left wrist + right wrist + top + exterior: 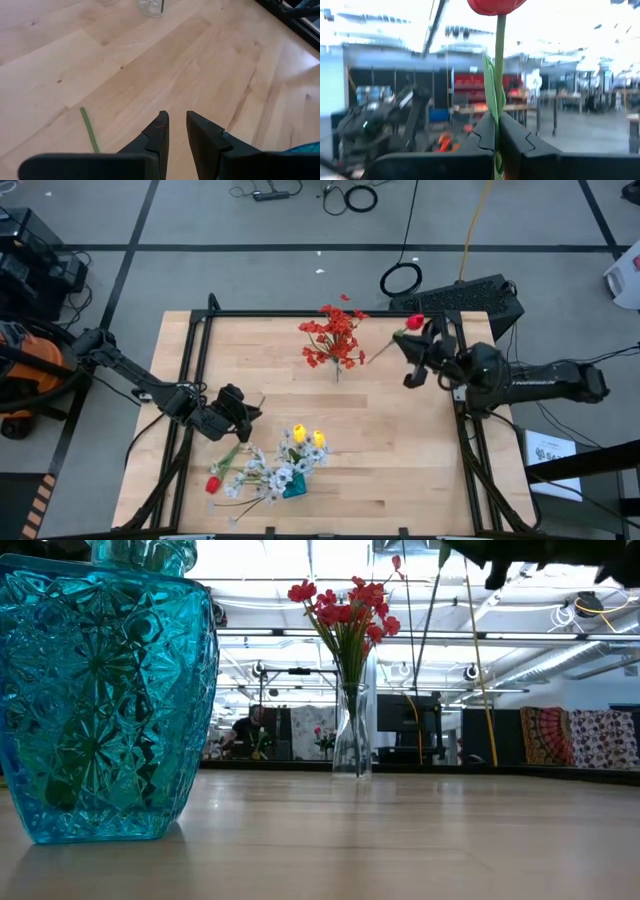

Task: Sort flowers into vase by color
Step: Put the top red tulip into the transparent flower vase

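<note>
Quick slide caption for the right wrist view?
Right end effector shut on a single red bud's green stem, held upright.

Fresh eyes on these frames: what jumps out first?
The right claw, raised near the table's far right edge, is shut on a single red bud by its green stem. Beside it, a clear vase at the far middle holds red sprays. At the near edge, a cut-glass blue vase carries yellow and pale flowers, with the left claw slightly open over bare wood beside it.
</note>
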